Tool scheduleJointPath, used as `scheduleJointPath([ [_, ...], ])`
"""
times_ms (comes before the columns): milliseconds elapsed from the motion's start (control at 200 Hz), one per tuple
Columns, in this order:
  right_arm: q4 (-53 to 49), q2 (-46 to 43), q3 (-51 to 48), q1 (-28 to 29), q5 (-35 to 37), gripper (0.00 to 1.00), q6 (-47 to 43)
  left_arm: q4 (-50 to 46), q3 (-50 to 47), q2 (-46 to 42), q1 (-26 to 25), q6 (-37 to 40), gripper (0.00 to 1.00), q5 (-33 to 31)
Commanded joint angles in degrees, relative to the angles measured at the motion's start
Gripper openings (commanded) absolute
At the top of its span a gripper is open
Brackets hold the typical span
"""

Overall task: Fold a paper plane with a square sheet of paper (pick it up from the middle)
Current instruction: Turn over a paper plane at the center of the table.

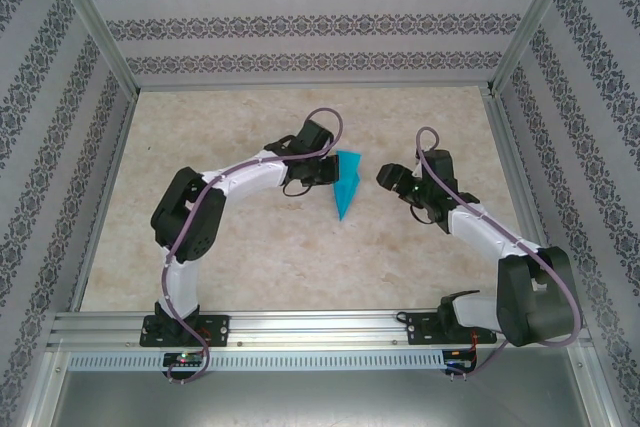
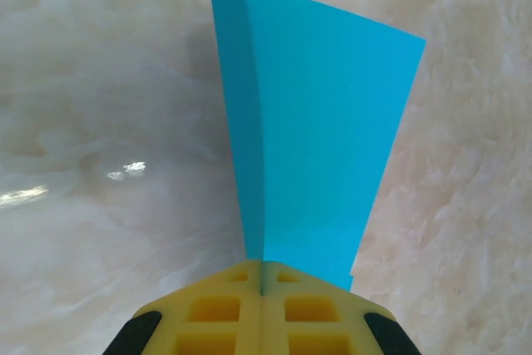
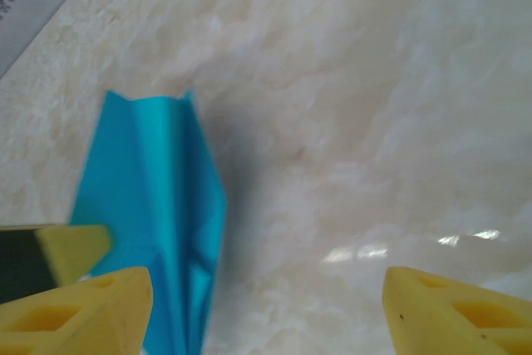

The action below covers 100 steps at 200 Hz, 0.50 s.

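The turquoise-blue sheet is folded into a slim pointed paper plane point(image 1: 347, 187) with lengthwise creases, its point toward the near edge of the table. My left gripper point(image 1: 331, 169) is shut on its left side. In the left wrist view the yellow jaws point(image 2: 263, 276) meet on the plane point(image 2: 324, 139), whose creased wing stands up and fans away from them. My right gripper point(image 1: 384, 177) hovers just right of the plane with its jaws wide apart. The right wrist view has the plane point(image 3: 158, 197) by the left fingertip of that gripper point(image 3: 266, 288), bare table between the fingers.
The marble-patterned tabletop point(image 1: 250, 257) lies inside a metal frame with patterned walls on three sides. The left arm's elbow point(image 1: 190, 212) bends out to the left and the right arm's elbow point(image 1: 535, 292) stands at the near right.
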Motion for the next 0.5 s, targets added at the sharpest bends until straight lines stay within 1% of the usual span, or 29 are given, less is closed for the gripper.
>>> scheduleJointPath([
  [0,0.8,0.9,1.8,3.0,-2.7,0.67,1.8,14.7,-3.7,0.8,1.2,-4.4,0.0,9.3],
  [170,0.4,5.5,4.8,8.5,-2.9,0.58,1.8,22.3,-9.6,1.0,2.4,-6.9,0.0,12.0],
  [295,0.3,10.1,7.4,11.4,-4.3,0.49,0.1,24.5,-13.6,0.6,3.1,-7.9,0.0,12.1],
  [495,-3.8,16.2,12.3,14.0,-2.7,0.48,-4.0,25.9,-18.1,-0.6,4.3,-7.9,0.0,12.0],
])
